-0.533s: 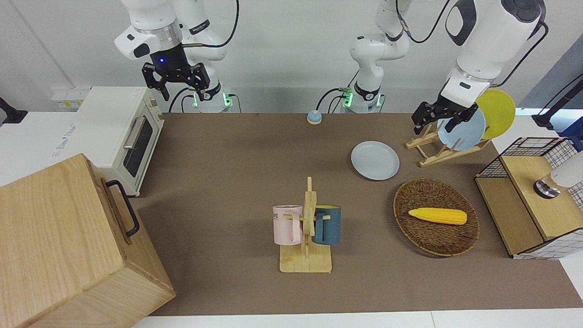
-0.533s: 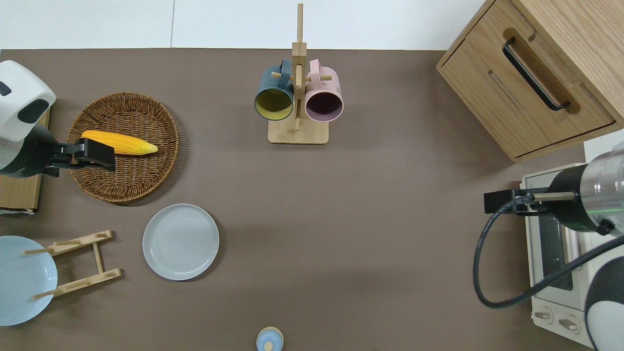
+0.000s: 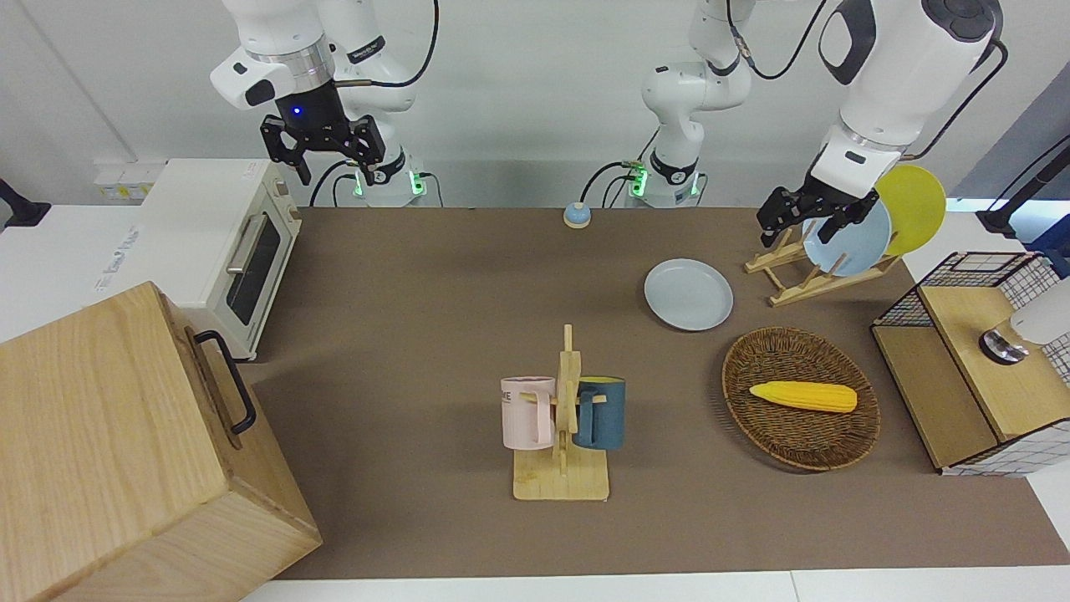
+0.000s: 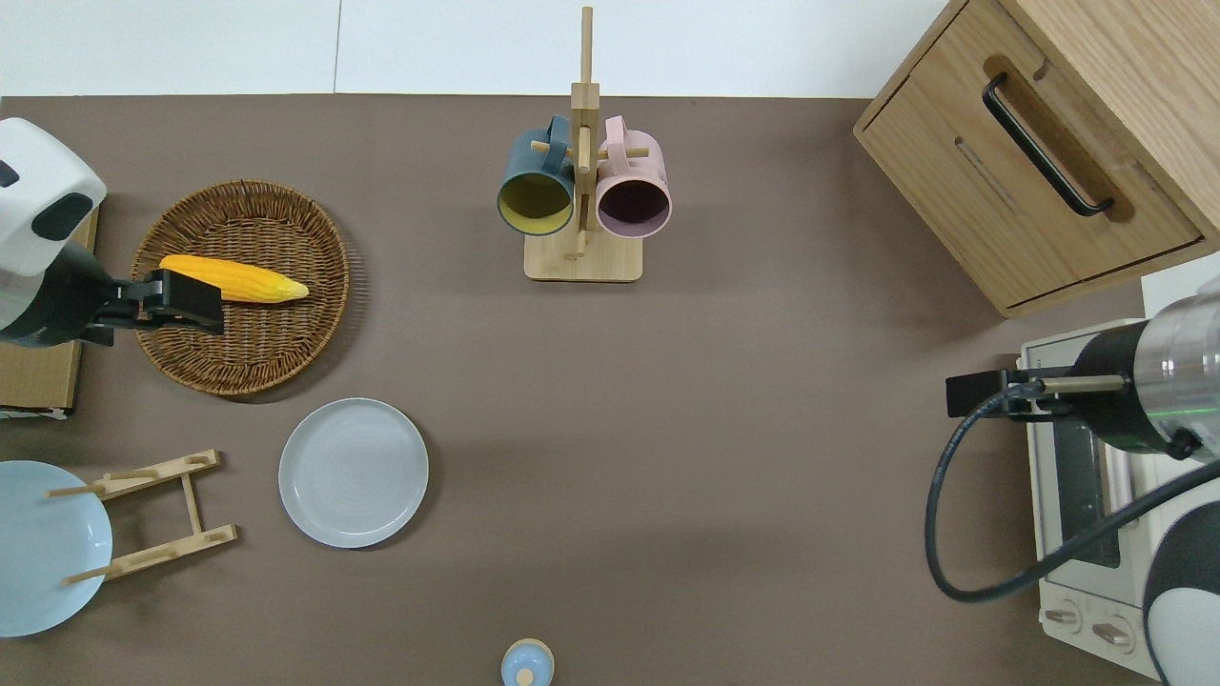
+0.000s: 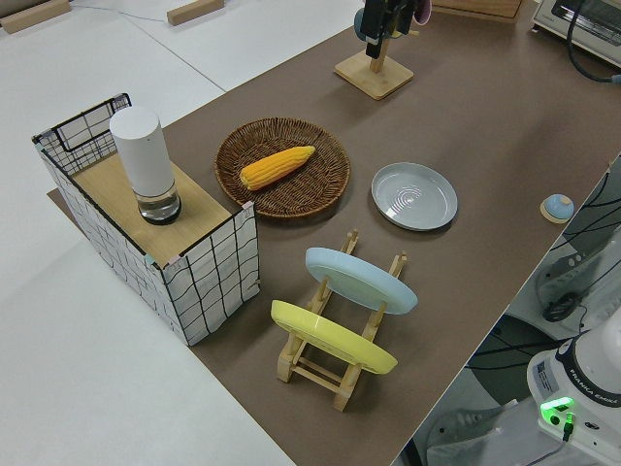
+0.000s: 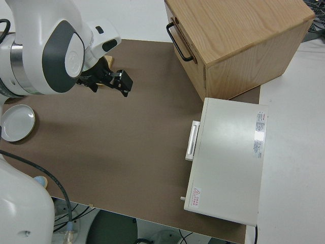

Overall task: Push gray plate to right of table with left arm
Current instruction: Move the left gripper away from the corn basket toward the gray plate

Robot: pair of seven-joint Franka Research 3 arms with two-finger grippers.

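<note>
The gray plate (image 3: 688, 293) lies flat on the brown table (image 3: 435, 334), toward the left arm's end. It also shows in the overhead view (image 4: 354, 473) and the left side view (image 5: 414, 195). It sits between the wooden dish rack (image 4: 152, 514) and the table's middle, nearer to the robots than the wicker basket (image 4: 286, 353). My left gripper (image 3: 807, 219) is up in the air, open and empty. In the overhead view it (image 4: 183, 298) is over the basket's edge, by the corn cob (image 4: 233, 278), well apart from the plate. My right gripper (image 3: 322, 159) is parked and open.
The dish rack holds a sky-blue plate (image 3: 848, 238) and a yellow plate (image 3: 913, 205). A mug stand (image 3: 562, 435) with two mugs stands mid-table. A wooden cabinet (image 3: 125, 451) and a toaster oven (image 3: 226, 242) fill the right arm's end. A wire crate (image 3: 970, 359) stands at the left arm's end.
My left gripper is still over the basket. The gray plate and the right arm have not moved.
</note>
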